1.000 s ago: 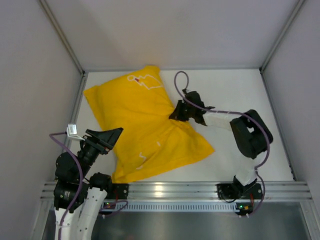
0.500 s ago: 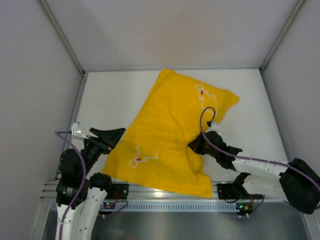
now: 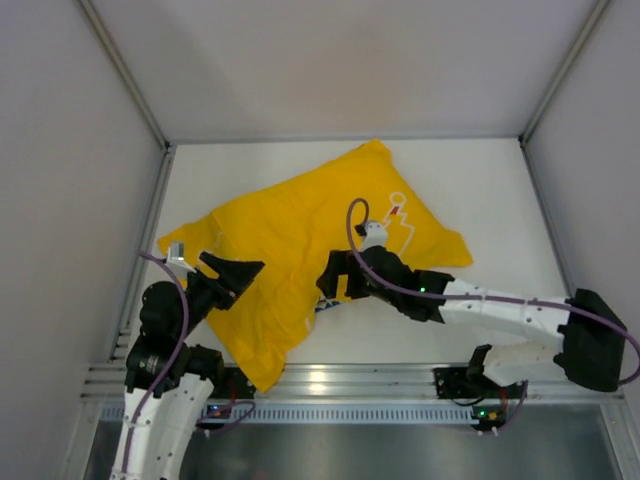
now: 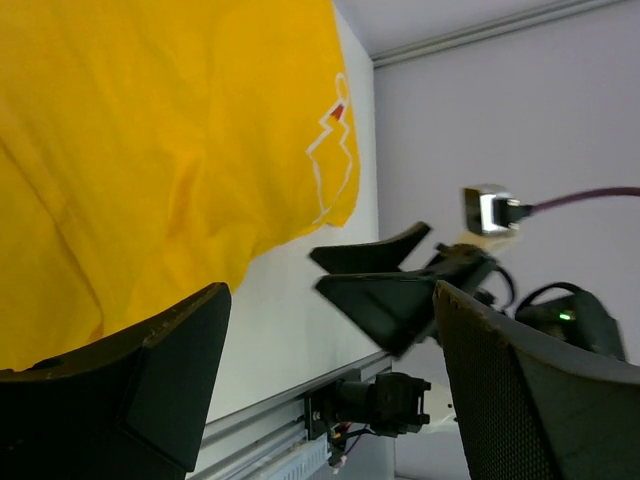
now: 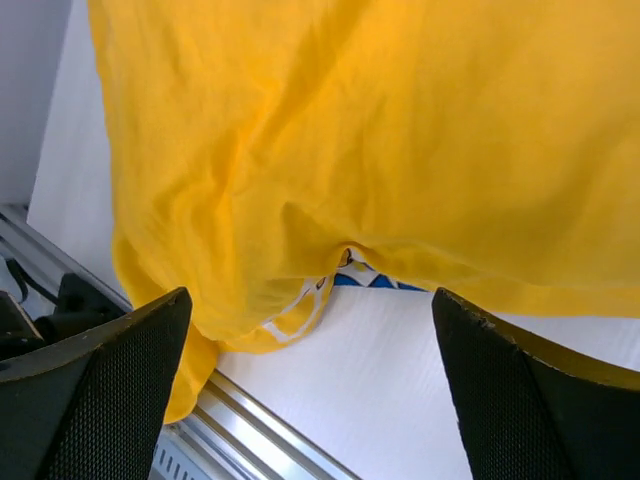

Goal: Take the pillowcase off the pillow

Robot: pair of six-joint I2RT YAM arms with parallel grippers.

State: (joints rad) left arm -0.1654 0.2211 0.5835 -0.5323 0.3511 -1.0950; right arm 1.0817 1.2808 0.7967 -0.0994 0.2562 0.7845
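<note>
- Nearest you, the left gripper point(image 3: 235, 275) has its jaws spread wide and holds nothing. It sits right at the 8 o'clock edge of the pillowcase point(image 3: 300, 220), with the fabric running off toward 2 o'clock from it.
- A bit further in, the right gripper point(image 3: 330, 282) is spread wide too, also empty. It's parked at the cover's near edge, so the cloth lies at 12 o'clock from its fingers.
- In its wrist view the edge lifts into a small fold, and a blue-and-white scrap point(image 5: 355, 272) pokes out. That could be the opening, but I can't say for sure.
- The pillowcase's long axis runs roughly 8 o'clock to 2 o'clock across the table point(image 3: 500, 180). One corner hangs toward the near rail at 7 o'clock.
- You can't see the pillow at all. My guess is it's inside the yellow.
- Both arms are at the cloth, but the right one looks better placed for that fold.
- Versus half a second ago: the right gripper was pinching the fabric and has let go. The whole bundle has swung left, and the zigzag print has dropped nearer.
</note>
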